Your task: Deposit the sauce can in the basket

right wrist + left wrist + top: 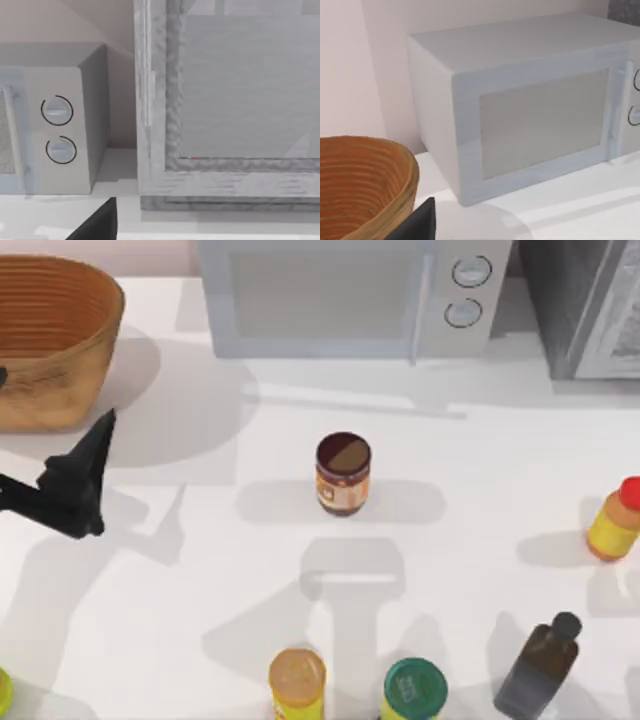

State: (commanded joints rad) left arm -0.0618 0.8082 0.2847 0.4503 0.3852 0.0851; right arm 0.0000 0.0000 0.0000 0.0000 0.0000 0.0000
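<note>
STEP: reach | left claw (pixel 95 445), frame left, finger state cannot tell | TARGET: small brown-labelled cylindrical sauce can (pixel 343 474), frame centre, upright | ADVICE: grip mid-label, lift vertically, carry to large woven wicker basket (pixel 60 380), upper left.

Place: a rendered kitchen counter scene.
Surface: a white table (pixel 200 570) against a pale wall.
Appliances: a microwave (pixel 340 295) with two round dials, and a second grey appliance (pixel 585 305) beside it.
Food containers: cans, a sauce bottle (pixel 540 665), a wicker basket (pixel 50 340).
</note>
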